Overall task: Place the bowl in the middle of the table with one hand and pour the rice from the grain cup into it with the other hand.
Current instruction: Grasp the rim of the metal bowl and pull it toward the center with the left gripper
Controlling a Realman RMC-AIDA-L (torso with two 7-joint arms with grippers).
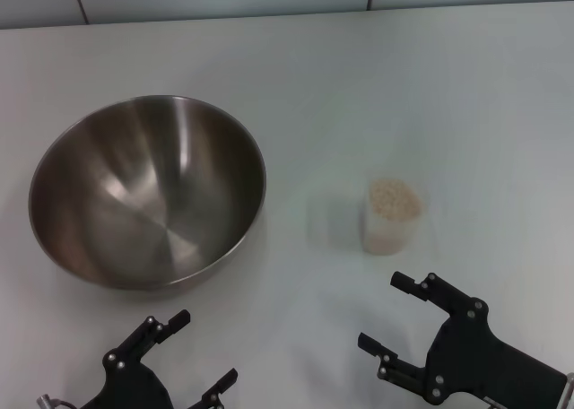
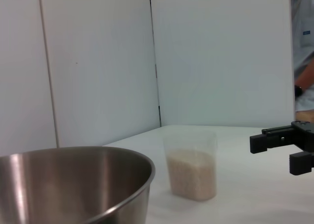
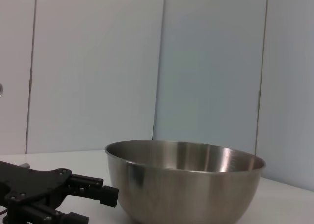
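Neither step is done: steel bowl [image 1: 148, 192] sits empty toward the table's [image 1: 404, 77] left edge, grain cup [image 1: 393, 215] still holds rice [image 1: 395, 197]; left hand [image 1: 188, 351] and right hand [image 1: 387, 312] gape empty at the near edge.

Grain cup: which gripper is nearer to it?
Right. The right gripper sits open just in front of the grain cup; the left gripper is farther off, open in front of the bowl.

Both end effectors matte black: left end effector [image 1: 184, 353], right end effector [image 1: 392, 312]. Two-pronged angular fingers, small silver screw heads along each frame.
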